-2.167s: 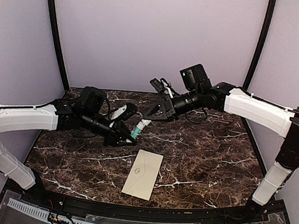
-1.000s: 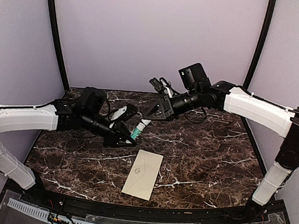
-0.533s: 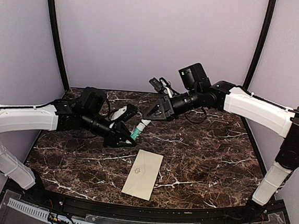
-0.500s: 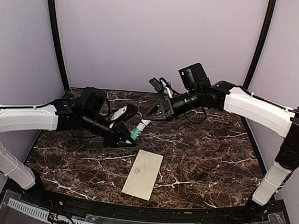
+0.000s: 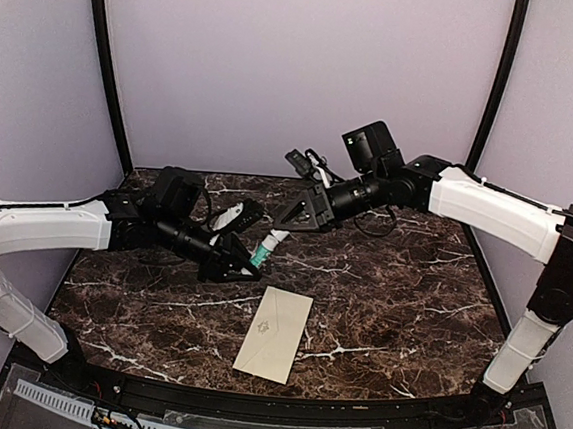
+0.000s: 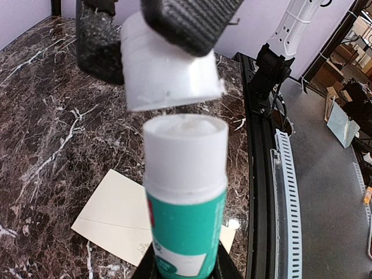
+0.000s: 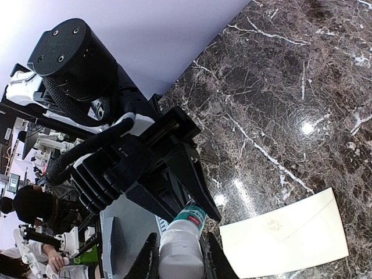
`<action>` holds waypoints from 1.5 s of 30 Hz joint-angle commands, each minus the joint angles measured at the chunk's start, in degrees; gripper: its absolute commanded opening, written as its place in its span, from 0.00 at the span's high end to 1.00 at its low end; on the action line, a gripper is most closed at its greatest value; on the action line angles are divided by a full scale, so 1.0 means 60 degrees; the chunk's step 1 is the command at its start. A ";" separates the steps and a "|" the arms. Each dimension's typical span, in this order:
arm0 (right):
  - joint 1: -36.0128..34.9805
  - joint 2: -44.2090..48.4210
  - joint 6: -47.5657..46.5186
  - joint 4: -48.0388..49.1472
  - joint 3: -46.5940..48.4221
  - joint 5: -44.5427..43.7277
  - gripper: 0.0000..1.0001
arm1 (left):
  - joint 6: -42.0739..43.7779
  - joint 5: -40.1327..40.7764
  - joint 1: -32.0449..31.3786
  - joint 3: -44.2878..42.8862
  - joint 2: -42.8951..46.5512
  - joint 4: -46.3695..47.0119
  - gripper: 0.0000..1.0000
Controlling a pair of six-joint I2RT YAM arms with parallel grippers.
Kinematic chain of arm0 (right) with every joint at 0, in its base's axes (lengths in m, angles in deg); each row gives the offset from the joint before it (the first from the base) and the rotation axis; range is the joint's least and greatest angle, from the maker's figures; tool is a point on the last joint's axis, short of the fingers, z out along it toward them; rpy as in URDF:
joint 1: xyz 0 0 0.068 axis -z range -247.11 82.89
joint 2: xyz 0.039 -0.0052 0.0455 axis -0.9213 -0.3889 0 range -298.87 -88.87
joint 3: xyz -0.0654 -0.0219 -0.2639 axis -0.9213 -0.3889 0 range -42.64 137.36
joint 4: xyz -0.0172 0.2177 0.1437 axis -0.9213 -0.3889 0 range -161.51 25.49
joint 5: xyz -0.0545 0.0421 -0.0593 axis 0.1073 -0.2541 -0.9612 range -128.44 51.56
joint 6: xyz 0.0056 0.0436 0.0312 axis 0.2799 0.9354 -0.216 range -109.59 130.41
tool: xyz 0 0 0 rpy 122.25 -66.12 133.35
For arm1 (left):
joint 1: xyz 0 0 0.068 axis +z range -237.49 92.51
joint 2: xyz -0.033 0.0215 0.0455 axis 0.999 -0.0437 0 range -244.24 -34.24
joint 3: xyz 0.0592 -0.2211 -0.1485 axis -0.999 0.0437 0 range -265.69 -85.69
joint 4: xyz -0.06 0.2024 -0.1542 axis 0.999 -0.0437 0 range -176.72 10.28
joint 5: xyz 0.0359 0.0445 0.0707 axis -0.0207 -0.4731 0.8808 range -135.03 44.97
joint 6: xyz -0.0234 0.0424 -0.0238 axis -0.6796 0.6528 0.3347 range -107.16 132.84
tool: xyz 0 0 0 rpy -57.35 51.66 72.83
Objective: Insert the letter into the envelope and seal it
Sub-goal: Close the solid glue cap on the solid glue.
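The envelope [image 5: 274, 334] lies flat on the dark marbled table [image 5: 411, 286], near its front edge and a little left of centre, with its long side tilted and the small faint emblem facing up. Nothing touches it. Above and behind it the two arms meet in the air over the table. The left gripper [image 5: 249, 259] reaches in from the left, its jaws clamped around the lower body of a glue stick [image 6: 186, 192] with a teal label and a white neck, its top uncovered. The right gripper [image 5: 283, 224] comes in from the right, its jaws closed on the stick's white cap [image 6: 168, 75]. The cap hangs just off the open end of the stick – close to it and roughly in line, with a narrow gap between the two.
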 commanded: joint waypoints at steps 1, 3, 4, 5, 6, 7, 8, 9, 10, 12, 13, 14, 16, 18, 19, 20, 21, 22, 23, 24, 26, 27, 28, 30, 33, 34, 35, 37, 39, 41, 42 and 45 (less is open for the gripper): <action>-0.0152 -0.0089 -0.0179 0.0087 -0.0056 0.0187 1.00 | 0.0080 -0.0232 -0.0054 -0.0123 0.0041 0.0032 1.00; -0.0171 -0.0098 -0.0207 0.0038 -0.0055 0.0176 1.00 | 0.0058 -0.0268 -0.0055 -0.0130 0.0025 0.0043 1.00; -0.0177 -0.0112 -0.0214 0.0025 -0.0064 0.0181 1.00 | 0.0046 -0.0300 -0.0055 -0.0130 0.0019 0.0064 1.00; -0.0187 -0.0109 -0.0215 0.0034 -0.0069 0.0201 1.00 | 0.0037 -0.0298 -0.0048 -0.0131 0.0016 0.0078 1.00; -0.0203 -0.0133 -0.0215 0.0050 -0.0077 0.0214 1.00 | 0.0035 -0.0297 -0.0046 -0.0123 0.0006 0.0069 1.00; -0.0220 -0.0139 -0.0215 0.0050 -0.0074 0.0228 1.00 | 0.0034 -0.0296 -0.0043 -0.0132 0.0002 0.0065 1.00; -0.0233 -0.0157 -0.0215 0.0063 -0.0070 0.0250 1.00 | 0.0034 -0.0303 -0.0052 -0.0139 -0.0001 0.0063 1.00; -0.0264 -0.0166 -0.0215 0.0066 -0.0070 0.0258 1.00 | 0.0034 -0.0300 -0.0046 -0.0144 -0.0002 0.0062 1.00; -0.0268 -0.0187 -0.0226 0.0059 -0.0058 0.0266 1.00 | 0.0034 -0.0301 -0.0049 -0.0144 0.0005 0.0062 1.00; -0.0280 -0.0208 -0.0244 0.0021 -0.0062 0.0274 1.00 | 0.0034 -0.0286 -0.0053 -0.0143 0.0002 0.0063 1.00; -0.0292 -0.0209 -0.0256 0.0024 -0.0069 0.0287 1.00 | 0.0023 -0.0284 -0.0054 -0.0145 0.0000 0.0062 1.00; -0.0295 -0.0209 -0.0266 0.0021 -0.0069 0.0290 1.00 | 0.0013 -0.0282 -0.0047 -0.0138 -0.0013 0.0062 1.00; -0.0308 -0.0210 -0.0287 0.0007 -0.0056 0.0319 1.00 | 0.0002 -0.0283 -0.0045 -0.0144 -0.0037 0.0054 1.00; -0.0321 -0.0208 -0.0314 -0.0032 -0.0041 0.0299 1.00 | 0.0004 -0.0282 -0.0045 -0.0172 -0.0056 0.0048 1.00; -0.0331 -0.0209 -0.0318 -0.0033 -0.0029 0.0272 1.00 | -0.0003 -0.0278 -0.0053 -0.0173 -0.0067 0.0044 1.00; -0.0371 -0.0198 -0.0331 -0.0035 -0.0015 0.0231 1.00 | -0.0008 -0.0265 -0.0054 -0.0189 -0.0079 0.0023 1.00; -0.0413 -0.0215 -0.0345 -0.0047 0.0009 0.0181 1.00 | -0.0009 -0.0241 -0.0044 -0.0204 -0.0117 -0.0021 1.00; -0.0456 -0.0230 -0.0378 -0.0076 0.0028 0.0119 1.00 | -0.0017 -0.0224 -0.0042 -0.0233 -0.0133 -0.0065 1.00; -0.0513 -0.0237 -0.0401 -0.0130 0.0056 0.0027 1.00 | -0.0014 -0.0209 -0.0045 -0.0255 -0.0163 -0.0090 1.00; -0.0559 -0.0233 -0.0418 -0.0170 0.0073 -0.0085 1.00 | -0.0040 -0.0194 -0.0043 -0.0279 -0.0178 -0.0119 1.00; -0.0626 -0.0208 -0.0435 -0.0193 0.0056 -0.0266 1.00 | -0.0096 -0.0194 -0.0041 -0.0305 -0.0237 -0.0139 1.00; -0.0644 -0.0189 -0.0431 -0.0195 0.0029 -0.0365 1.00 | -0.0127 -0.0201 -0.0041 -0.0320 -0.0252 -0.0141 1.00; -0.0679 -0.0161 -0.0411 -0.0197 -0.0004 -0.0429 1.00 | -0.0134 -0.0217 -0.0033 -0.0339 -0.0281 -0.0154 1.00; -0.0750 -0.0136 -0.0391 -0.0199 -0.0050 -0.0582 1.00 | -0.0141 -0.0198 -0.0038 -0.0386 -0.0356 -0.0220 1.00; -0.0895 -0.0154 -0.0398 -0.0259 -0.0065 -0.0829 1.00 | -0.0155 -0.0204 -0.0032 -0.0459 -0.0437 -0.0314 1.00; -0.0938 -0.0184 -0.0405 -0.0281 -0.0069 -0.0888 1.00 | -0.0163 -0.0211 -0.0038 -0.0463 -0.0459 -0.0333 1.00; -0.0980 -0.0191 -0.0417 -0.0304 -0.0069 -0.0963 1.00 | -0.0176 -0.0217 -0.0032 -0.0477 -0.0473 -0.0341 1.00; -0.1058 -0.0212 -0.0394 -0.0364 -0.0115 -0.1098 1.00 | -0.0223 -0.0200 -0.0023 -0.0491 -0.0484 -0.0360 1.00; -0.1097 -0.0135 -0.0284 -0.0297 -0.0260 -0.1189 1.00 | -0.0322 -0.0207 -0.0007 -0.0480 -0.0480 -0.0312 1.00; -0.1099 0.0017 -0.0105 -0.0091 -0.0545 -0.1271 1.00 | -0.0450 -0.0316 0.0031 -0.0458 -0.0472 -0.0207 1.00; -0.1101 0.0112 -0.0030 -0.0002 -0.0673 -0.1327 1.00 | -0.0494 -0.0407 0.0080 -0.0455 -0.0483 -0.0134 1.00; -0.1101 0.0323 0.0183 0.0261 -0.1034 -0.1475 1.00 | -0.0720 -0.0576 0.0194 -0.0426 -0.0489 0.0062 1.00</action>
